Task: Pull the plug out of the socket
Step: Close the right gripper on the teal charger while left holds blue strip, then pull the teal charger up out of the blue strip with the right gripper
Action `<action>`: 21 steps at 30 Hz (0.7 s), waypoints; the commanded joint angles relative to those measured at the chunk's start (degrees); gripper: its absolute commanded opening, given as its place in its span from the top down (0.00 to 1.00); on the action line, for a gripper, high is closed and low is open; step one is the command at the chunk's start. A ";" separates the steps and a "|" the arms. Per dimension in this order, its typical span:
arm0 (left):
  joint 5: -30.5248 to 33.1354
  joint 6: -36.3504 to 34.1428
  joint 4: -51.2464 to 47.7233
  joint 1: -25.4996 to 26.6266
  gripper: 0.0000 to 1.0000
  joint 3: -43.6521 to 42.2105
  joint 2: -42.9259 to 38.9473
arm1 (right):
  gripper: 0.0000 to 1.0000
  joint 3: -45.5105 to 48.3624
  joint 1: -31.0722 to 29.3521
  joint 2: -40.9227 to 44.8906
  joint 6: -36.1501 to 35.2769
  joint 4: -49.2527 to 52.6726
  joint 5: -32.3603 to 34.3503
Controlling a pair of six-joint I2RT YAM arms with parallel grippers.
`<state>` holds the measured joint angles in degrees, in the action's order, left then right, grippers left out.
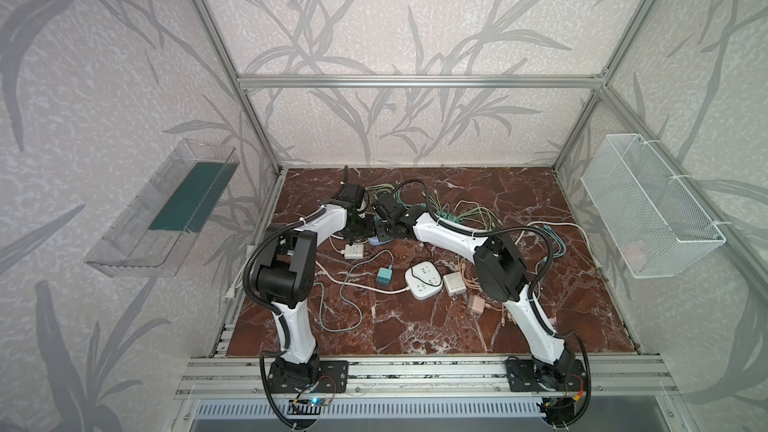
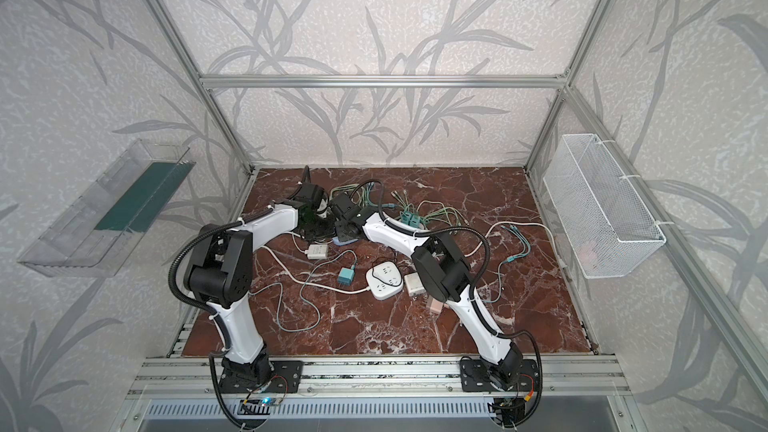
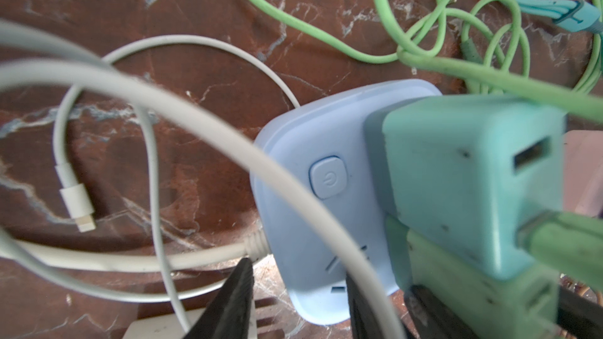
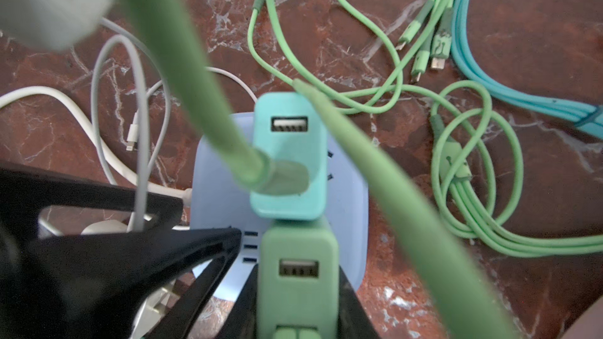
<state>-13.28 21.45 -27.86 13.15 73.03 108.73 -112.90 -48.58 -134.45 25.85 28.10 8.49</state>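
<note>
Green plug (image 4: 298, 249) stands seated in the blue socket (image 4: 349, 223) on the marble desk (image 3: 195, 125), touching the teal plug (image 3: 473, 174) beside it. Right end effector (image 4: 298, 308) is clamped on the green plug. Left end effector (image 3: 298, 275) straddles the socket's cord-side edge; whether it grips there, I cannot tell.

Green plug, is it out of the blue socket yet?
Not yet. Done: the right gripper is clamped on the green plug. In hand: the left gripper sits at the edge of the blue socket, seemingly bracing it. Left: pulling the green plug free; it looks seated in the socket beside the teal plug.
</note>
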 commanded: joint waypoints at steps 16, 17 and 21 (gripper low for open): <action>3.47 0.82 -1.98 0.45 0.54 -4.30 2.11 | 0.84 2.07 0.06 5.29 -0.27 -3.36 -2.76; 3.47 0.78 -1.98 0.39 0.54 -4.37 2.19 | 0.84 2.07 0.06 5.32 -0.27 -3.32 -2.87; 3.70 0.82 -1.61 0.39 0.54 -5.07 1.73 | 0.84 2.07 0.11 5.21 -0.18 -3.15 -3.39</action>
<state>-13.23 22.33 -25.82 13.19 71.33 108.01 -110.80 -48.25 -133.38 25.85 26.13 6.98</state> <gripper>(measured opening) 0.464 0.297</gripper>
